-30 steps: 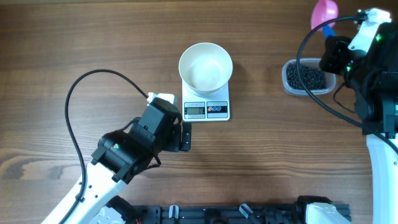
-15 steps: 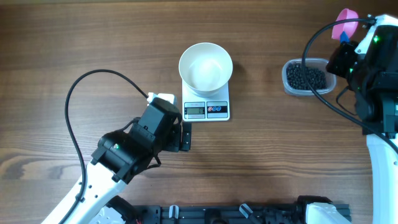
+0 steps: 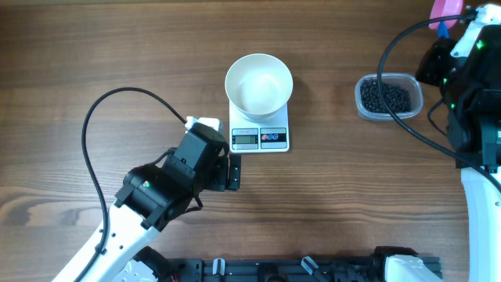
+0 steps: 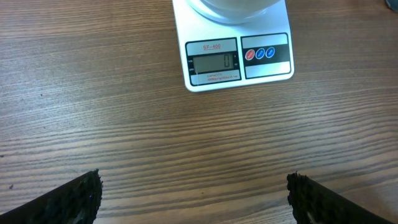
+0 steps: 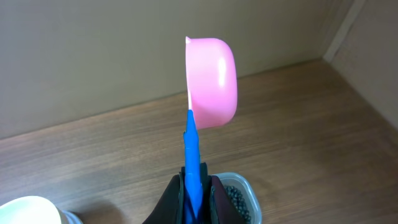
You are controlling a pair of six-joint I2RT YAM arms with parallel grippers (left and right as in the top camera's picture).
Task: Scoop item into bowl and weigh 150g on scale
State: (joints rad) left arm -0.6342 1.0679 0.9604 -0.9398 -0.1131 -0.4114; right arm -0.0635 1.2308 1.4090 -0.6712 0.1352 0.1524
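The first scoop seems pending: the bowl (image 3: 259,84) sits empty on the scale (image 3: 260,139). Right of the scale, beads (image 3: 385,97) fill the tub (image 3: 364,111), and the right hand (image 5: 194,193) clamps the pink scoop (image 5: 212,81). The left hand (image 4: 196,199) gapes. Next, the scoop likely dips into the beads.

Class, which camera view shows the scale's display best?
Left wrist: the scale fills the top, its display close and readable, showing zero. Overhead shows it small, digits illegible. Right wrist does not show the display.
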